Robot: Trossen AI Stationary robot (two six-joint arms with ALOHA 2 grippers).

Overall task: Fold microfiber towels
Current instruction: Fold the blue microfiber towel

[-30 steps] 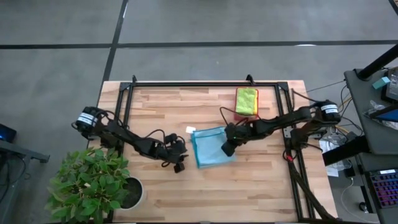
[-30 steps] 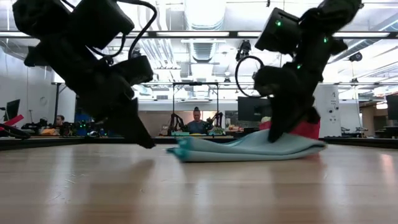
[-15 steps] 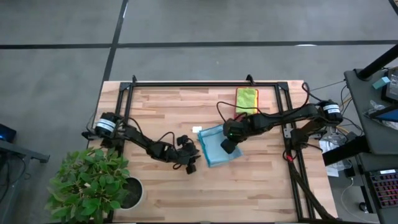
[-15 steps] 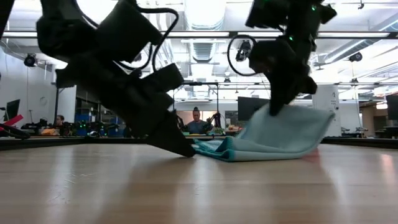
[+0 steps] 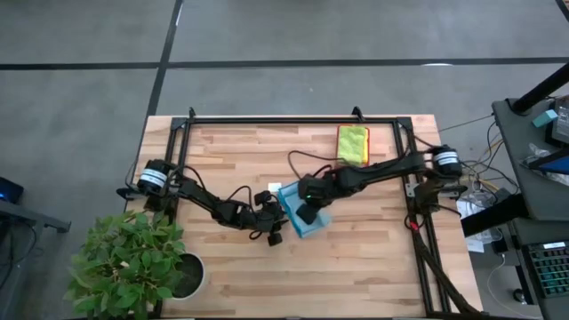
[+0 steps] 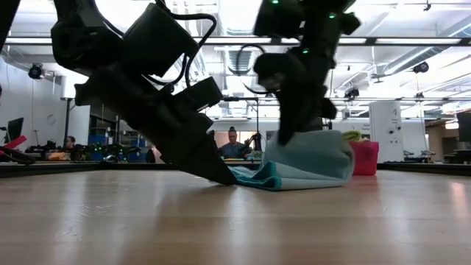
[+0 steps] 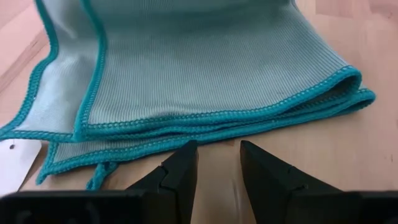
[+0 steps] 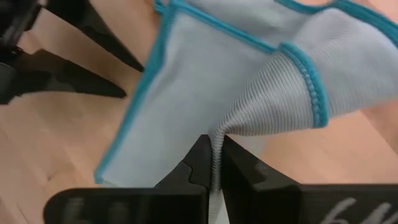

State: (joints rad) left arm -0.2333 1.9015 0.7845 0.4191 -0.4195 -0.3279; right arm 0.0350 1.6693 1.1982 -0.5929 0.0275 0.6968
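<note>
A light blue microfiber towel [image 5: 293,206] with a teal hem lies near the table's middle. Its right part is lifted and curled over toward the left [image 6: 313,154]. My right gripper [image 5: 306,213] is above it, shut on the lifted cloth. My left gripper [image 5: 276,224] slants down at the towel's left side. It is open, and its tips [image 7: 217,155] are at the table just short of the stacked hems [image 7: 205,127]. I cannot tell whether they touch the cloth. A lime green towel [image 5: 352,142] rests on folded pink-red towels [image 6: 365,157] at the far right. My right gripper pinches a bunched fold of the blue towel [image 8: 231,127] between its two shut fingers, coming from above and slanting down. The held part is raised clear of the table and arches over the rest [image 6: 257,179], which still lies flat on the wood. How many layers it holds, I cannot tell.
A potted plant [image 5: 133,262] stands at the table's near left corner. Black frame rails [image 5: 293,118] run along the far edge and both sides. Bare wood [image 5: 356,267] lies in front of the towel. A person [image 6: 233,143] sits far off in the room behind.
My right gripper has risen and gone toward the table's left, carrying the towel's right part up and over while the left part stayed on the table. My left gripper has come down and toward the towel's left edge, then kept still.
</note>
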